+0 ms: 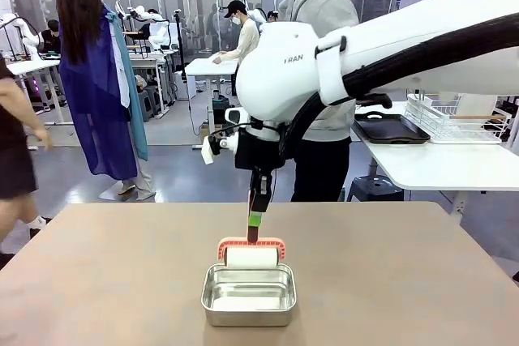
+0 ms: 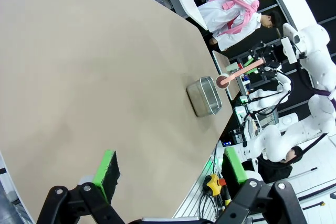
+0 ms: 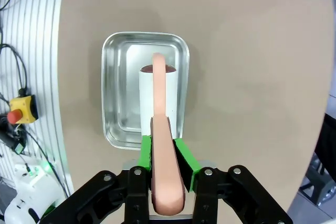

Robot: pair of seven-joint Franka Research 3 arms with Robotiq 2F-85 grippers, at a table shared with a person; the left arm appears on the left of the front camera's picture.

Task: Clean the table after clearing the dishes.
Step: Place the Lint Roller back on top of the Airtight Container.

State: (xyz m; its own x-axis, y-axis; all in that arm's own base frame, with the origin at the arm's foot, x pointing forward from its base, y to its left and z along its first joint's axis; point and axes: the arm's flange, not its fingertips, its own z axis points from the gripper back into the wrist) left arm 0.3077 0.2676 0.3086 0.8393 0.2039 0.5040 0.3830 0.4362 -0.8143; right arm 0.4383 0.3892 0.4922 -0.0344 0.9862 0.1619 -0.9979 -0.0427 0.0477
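The right gripper [image 3: 163,153] clamps the pink handle of a lint roller [image 1: 252,257] over the steel tin [image 1: 248,295] on the bare table [image 1: 389,273], the left gripper [image 2: 170,182] gapes wide, so lower the roller into the tin and let go.

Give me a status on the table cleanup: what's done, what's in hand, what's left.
Done: the brown table carries no plates or trays; a dark tray sits on the white side table. In hand: the right hand is shut on the pink handle of a lint roller, held at the steel tin. The left hand is open, empty. Left: setting the roller down in the tin and letting go.
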